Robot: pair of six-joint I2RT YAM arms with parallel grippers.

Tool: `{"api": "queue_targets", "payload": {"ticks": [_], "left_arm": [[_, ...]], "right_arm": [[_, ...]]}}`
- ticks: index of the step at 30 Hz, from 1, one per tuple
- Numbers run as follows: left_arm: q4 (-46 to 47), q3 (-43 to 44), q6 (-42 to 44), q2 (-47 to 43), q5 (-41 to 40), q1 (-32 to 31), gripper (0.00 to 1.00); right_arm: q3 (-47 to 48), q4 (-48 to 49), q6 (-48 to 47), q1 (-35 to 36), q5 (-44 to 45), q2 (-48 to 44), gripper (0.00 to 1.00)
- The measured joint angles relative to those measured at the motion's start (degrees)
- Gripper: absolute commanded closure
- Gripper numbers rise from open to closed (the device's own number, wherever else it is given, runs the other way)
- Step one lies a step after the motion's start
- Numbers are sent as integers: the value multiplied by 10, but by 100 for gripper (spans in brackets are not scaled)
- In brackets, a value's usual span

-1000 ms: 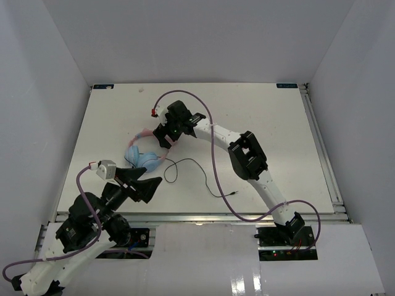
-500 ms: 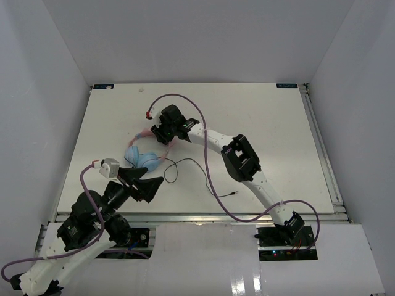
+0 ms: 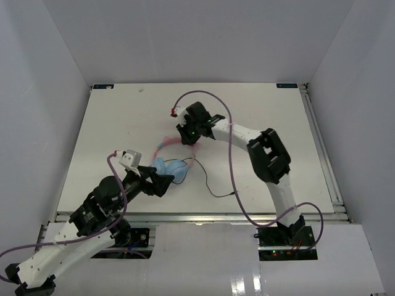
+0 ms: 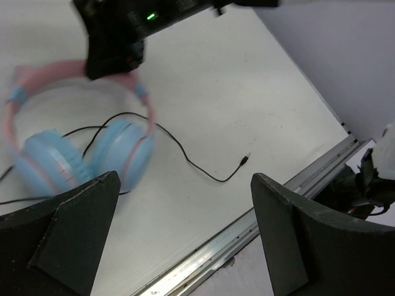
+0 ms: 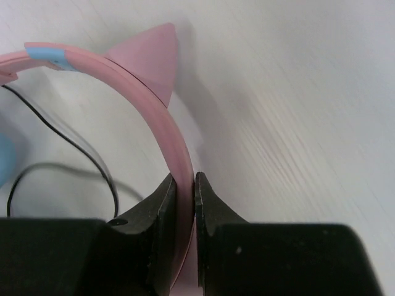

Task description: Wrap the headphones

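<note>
The headphones lie on the white table, with two light-blue ear cups [image 3: 174, 168] and a pink headband [image 3: 162, 145] carrying a cat-ear point [image 5: 154, 55]. My right gripper [image 3: 187, 137] is shut on the headband [image 5: 184, 161], one jaw on each side of the thin band. The left wrist view shows both ear cups [image 4: 126, 154] and the right gripper [image 4: 117, 37] above them. The thin black cord [image 4: 185, 157] trails right to its jack plug [image 4: 245, 159]. My left gripper [image 4: 185, 206] stands open and empty just near of the ear cups.
An aluminium rail [image 4: 247, 228] runs along the near table edge. A purple cable [image 3: 231, 154] loops along the right arm, above the cord's end. White walls enclose the table on three sides.
My right gripper closed on the headband and dragged the headphones right and nearer. The left arm swung forward and right towards the ear cups, staying open.
</note>
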Motion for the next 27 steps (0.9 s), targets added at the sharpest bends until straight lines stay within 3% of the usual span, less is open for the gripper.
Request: {"api": "queue_targets", "payload": {"ticks": [4,7,12,18,22,27], "left_arm": [[29,-6,-10,46,7,0,2],[67,-8,-24,90,10,0,2],[125,-17,-60,201,26,-2,2],[199,-48,-62,277,41,-34,2],[298,-88,24,243,39,-45,2],[494,-201,128,220,60,-45,2]], "right_arm": [[-160,4,0,-86,33,-218,92],[-283,62,-5,-137,93,-399,92],[-441,91,-32,-149,143,-609,92],[-495,51,-39,-236,127,-686,92],[-455,24,-20,-287,71,-696,92],[-380,-2,38,-338,-9,-692,92]]}}
